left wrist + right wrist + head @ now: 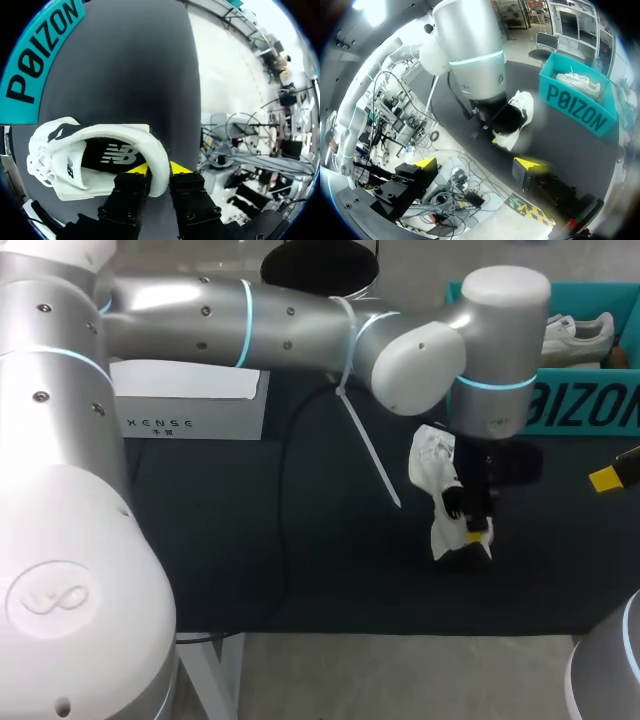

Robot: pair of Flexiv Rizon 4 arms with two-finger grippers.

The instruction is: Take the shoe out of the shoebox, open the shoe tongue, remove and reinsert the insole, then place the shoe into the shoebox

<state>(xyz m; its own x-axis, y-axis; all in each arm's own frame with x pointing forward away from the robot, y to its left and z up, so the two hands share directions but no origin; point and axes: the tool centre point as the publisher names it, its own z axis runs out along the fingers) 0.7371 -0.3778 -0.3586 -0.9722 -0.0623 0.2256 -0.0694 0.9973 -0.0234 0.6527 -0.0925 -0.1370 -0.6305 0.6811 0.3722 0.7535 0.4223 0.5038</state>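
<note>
Over the dark mat [250,560], left claw [159,168] clamps the white shoe [52,150] at its heel; right claw [477,164] gapes.

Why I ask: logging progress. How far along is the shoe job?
Done: shoe is out of the box, over the mat. In hand: left gripper pinches its heel collar; right gripper is open, apart. The insole sits inside, so the middle steps likely remain, then reboxing.

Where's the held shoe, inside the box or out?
Out: left gripper pinches the shoe over the mat, apart from the shoebox.
</note>
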